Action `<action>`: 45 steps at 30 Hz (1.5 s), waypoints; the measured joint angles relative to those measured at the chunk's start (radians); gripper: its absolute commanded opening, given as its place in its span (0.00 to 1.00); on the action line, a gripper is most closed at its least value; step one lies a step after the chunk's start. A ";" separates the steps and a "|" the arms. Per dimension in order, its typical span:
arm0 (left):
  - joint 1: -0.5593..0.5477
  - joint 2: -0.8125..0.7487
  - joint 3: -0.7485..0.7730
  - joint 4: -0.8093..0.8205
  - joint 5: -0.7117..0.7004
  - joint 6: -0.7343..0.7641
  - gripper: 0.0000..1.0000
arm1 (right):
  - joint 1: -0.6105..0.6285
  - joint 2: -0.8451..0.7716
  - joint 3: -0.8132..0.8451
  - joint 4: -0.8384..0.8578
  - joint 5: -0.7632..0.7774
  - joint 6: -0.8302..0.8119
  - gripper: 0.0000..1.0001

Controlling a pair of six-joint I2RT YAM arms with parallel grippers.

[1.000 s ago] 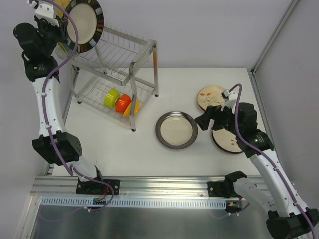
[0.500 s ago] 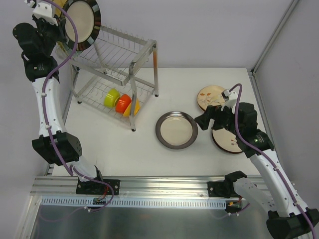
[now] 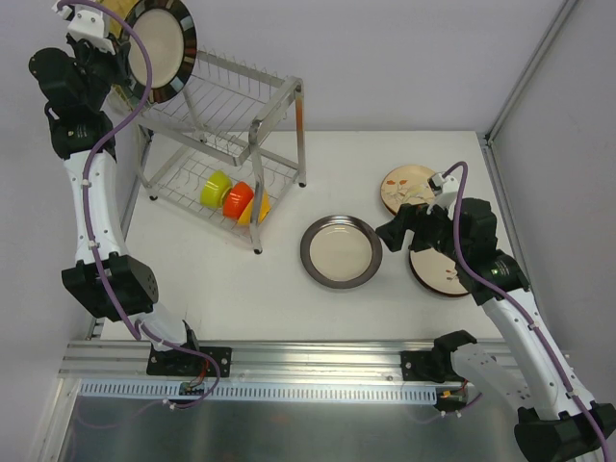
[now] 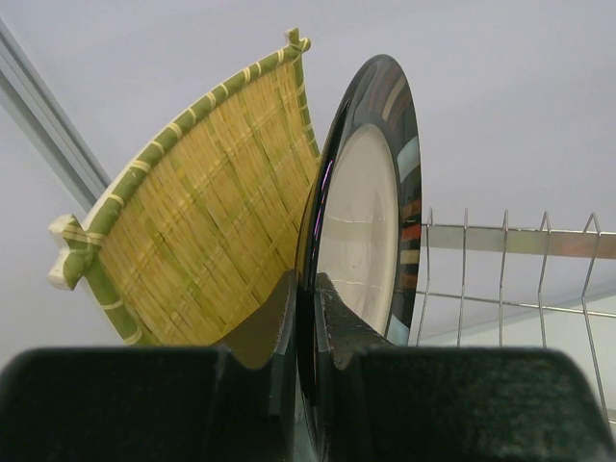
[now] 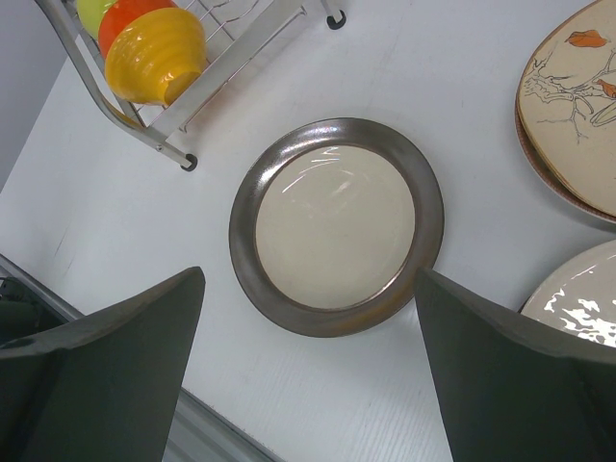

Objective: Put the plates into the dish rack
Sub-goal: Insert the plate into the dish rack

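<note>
Hardly anything has shifted since the earlier frame: the dark-rimmed plate (image 3: 162, 48) at the upper left of the overhead view has swung a touch, and my right arm has not budged.

My left gripper (image 4: 306, 289) is pressed tight on that plate's lower rim and holds it on edge above the far left end of the dish rack (image 3: 279, 91). To do this step well I judge I should keep the plate upright, line its rim with a gap between the upright wires (image 4: 500, 260) to the right in the wrist view, and lower it slowly until the rack carries it before I let go.

What crowds me is the yellow woven plate (image 4: 202, 221), which stands just behind mine, very near or touching. A sideways drift could knock it.

My right gripper (image 5: 308, 279) is spread wide and empty, and it hovers over the bronze-rimmed plate (image 5: 337, 226) lying flat on the table (image 3: 289, 289) at centre. A floral plate (image 3: 406, 186) lies to its right, and a second plate (image 3: 433, 274) lies partly under my right arm. Green, orange and yellow bowls (image 3: 236, 200) sit in the rack's lower tier, clear of my path.
</note>
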 measured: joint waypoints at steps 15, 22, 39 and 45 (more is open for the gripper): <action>0.000 -0.017 -0.048 0.041 0.002 0.005 0.20 | 0.000 0.000 0.000 0.006 -0.001 0.014 0.94; 0.006 -0.092 -0.050 0.133 -0.002 0.011 0.40 | 0.000 -0.002 0.000 0.006 -0.008 0.014 0.94; 0.006 -0.274 -0.201 0.176 0.003 -0.130 0.98 | 0.000 -0.034 0.000 -0.003 -0.030 0.028 0.95; 0.006 -0.479 -0.404 0.161 0.002 -0.236 0.99 | 0.000 -0.018 -0.008 -0.028 -0.052 0.062 0.98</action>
